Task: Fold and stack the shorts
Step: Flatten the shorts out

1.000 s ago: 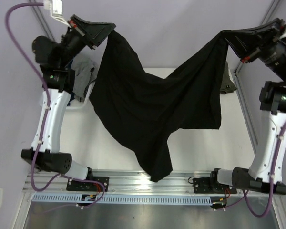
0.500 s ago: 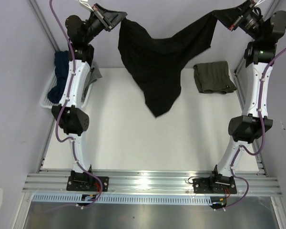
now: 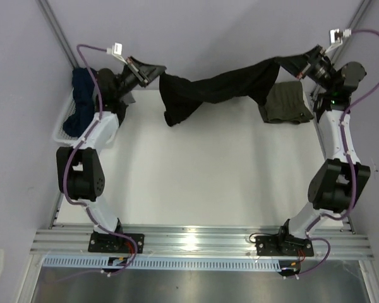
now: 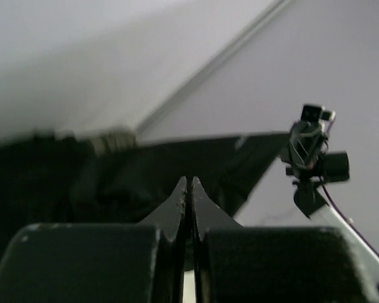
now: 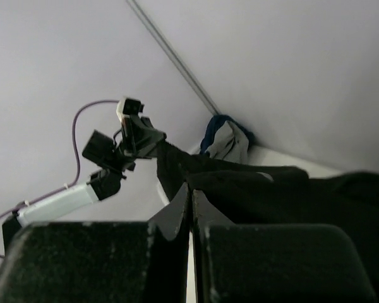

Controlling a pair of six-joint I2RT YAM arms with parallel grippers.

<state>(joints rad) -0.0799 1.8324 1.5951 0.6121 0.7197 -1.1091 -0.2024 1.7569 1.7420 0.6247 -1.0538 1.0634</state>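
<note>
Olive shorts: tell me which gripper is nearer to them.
Right. The right gripper hangs just beyond the olive shorts at the table's far right corner; the left gripper is across the table near the basket, holding the black shorts' other end.

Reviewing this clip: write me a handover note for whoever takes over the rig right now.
Grippers: the left gripper is shut on one end of the black shorts; the right gripper is shut on the other end.
Things: the black shorts hang unfolded between the two grippers over the far side of the table. The olive-green shorts lie at the far right.
Done: the olive-green shorts look folded.
Left: lay the black shorts down, fold them and stack the two pairs.
</note>
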